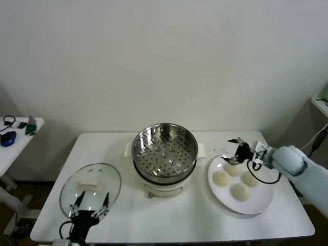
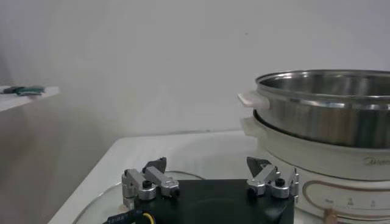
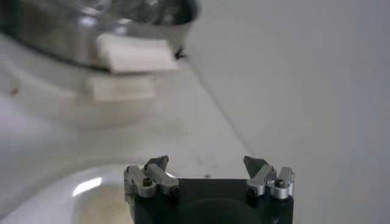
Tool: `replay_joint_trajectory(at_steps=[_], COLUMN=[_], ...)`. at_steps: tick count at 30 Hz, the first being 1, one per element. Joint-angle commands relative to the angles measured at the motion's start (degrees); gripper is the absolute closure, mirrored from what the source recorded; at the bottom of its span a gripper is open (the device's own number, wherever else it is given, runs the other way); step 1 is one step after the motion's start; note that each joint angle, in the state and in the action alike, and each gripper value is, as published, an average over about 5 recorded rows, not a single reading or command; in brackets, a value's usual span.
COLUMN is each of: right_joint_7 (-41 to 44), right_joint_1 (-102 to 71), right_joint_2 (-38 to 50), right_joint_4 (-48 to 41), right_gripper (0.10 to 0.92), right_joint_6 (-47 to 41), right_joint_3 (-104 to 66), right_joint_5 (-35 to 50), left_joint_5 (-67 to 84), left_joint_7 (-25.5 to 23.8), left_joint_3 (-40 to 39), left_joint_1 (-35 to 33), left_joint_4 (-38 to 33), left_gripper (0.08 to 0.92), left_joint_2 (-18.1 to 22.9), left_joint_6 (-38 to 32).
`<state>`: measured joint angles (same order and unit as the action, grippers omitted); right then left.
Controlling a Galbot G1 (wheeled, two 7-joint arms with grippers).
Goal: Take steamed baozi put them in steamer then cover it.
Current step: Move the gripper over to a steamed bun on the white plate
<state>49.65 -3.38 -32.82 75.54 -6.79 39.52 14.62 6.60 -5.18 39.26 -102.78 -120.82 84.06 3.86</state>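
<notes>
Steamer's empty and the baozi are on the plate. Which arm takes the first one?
Right. Its open gripper is over the plate's far edge beside the baozi. The left gripper is over the cover.

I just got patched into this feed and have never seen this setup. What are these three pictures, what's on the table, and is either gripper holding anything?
This is a two-armed robot at a white table. The wide picture looks down from its head; the other two come from cameras on each wrist, looking past that arm's own gripper.

In the middle stands the round shiny steel steamer on its white base, open and empty. To the robot's left lies the round glass cover with a cream handle. To its right a flat white plate carries four round cream-white baozi.

The left gripper hovers over the cover's near edge, open, holding nothing. The right gripper is over the plate's far edge, open, also empty.
</notes>
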Motion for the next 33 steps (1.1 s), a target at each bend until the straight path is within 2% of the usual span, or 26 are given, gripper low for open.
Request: replay_joint_trajectory(at_steps=[1, 10, 33], right_joint_7=[19.0, 15.7, 5.5], right_joint_1=[49.1, 37.8, 14.0], right_joint_2=[-4.1, -7.9, -16.2], right_joint_4=[-10.5, -11.7, -22.6], right_gripper=[0.203, 0.203, 0.203], right_joint_6=[4.9, 0.4, -1.4], right_joint_3=[55.7, 51.3, 30.3], right_joint_5=[1.8, 0.4, -4.5], left_joint_5=[0.1, -0.2, -1.5], left_joint_7=[-0.2, -0.9, -0.7], left_joint_3=[-0.2, -0.3, -0.4], left_joint_1=[-0.1, -0.2, -1.0], left_joint_4=[0.3, 0.7, 2.5], left_gripper=[0.177, 0.177, 0.177], left_joint_2=[-0.5, -0.9, -0.5], left_joint_6=[-0.5, -0.6, -2.2])
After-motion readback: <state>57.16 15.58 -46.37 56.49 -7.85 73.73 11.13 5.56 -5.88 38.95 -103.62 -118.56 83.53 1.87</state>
